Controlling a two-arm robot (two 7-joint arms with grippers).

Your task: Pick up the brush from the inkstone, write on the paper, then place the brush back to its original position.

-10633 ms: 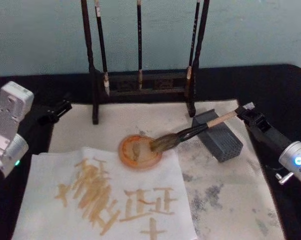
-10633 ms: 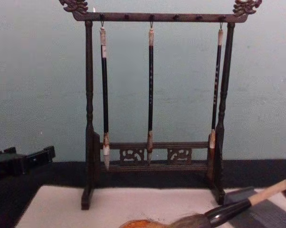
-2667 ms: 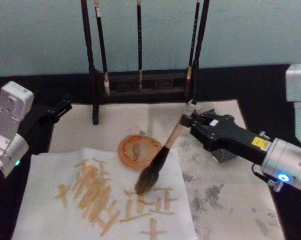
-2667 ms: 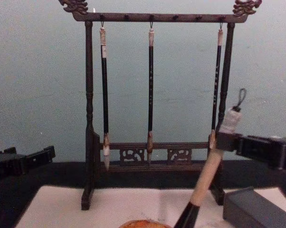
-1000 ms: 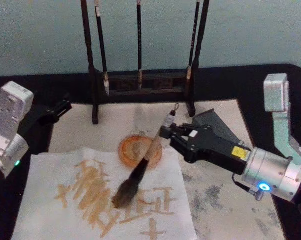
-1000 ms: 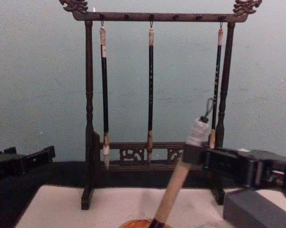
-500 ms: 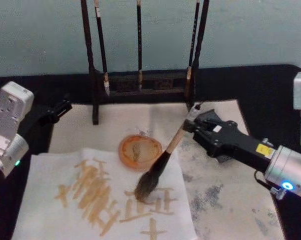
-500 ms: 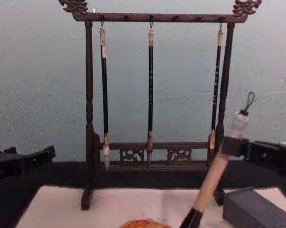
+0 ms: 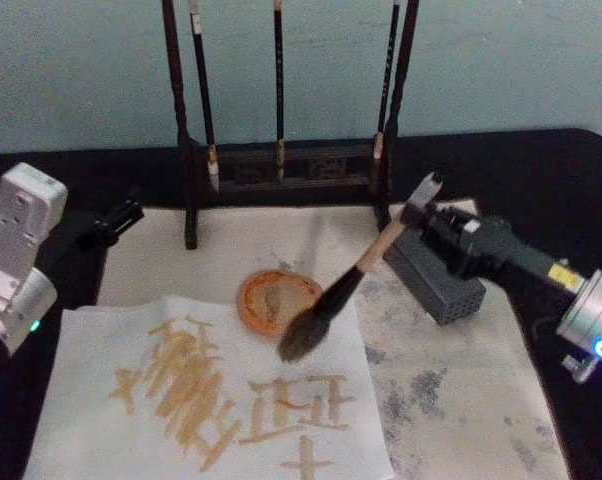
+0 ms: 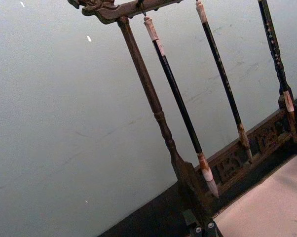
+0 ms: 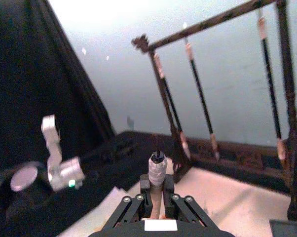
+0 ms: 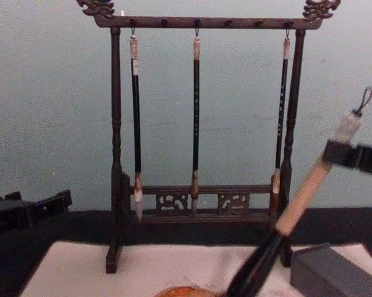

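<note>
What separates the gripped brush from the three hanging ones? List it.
The brush has a thick tan handle; the hanging brushes have thin black ones. It tilts in the right gripper; they hang upright from the rack. Its bristles are bushy and dark, theirs small and pale. All point bristles down.

Head downward, chest level; shared rack [image 9: 321, 165]

Nothing can be read: tan strokes [image 9: 186, 385] brushed on the paper [image 9: 91, 340] and a yellow label [image 9: 559, 271] on the right arm [image 9: 516, 258] are illegible.
</note>
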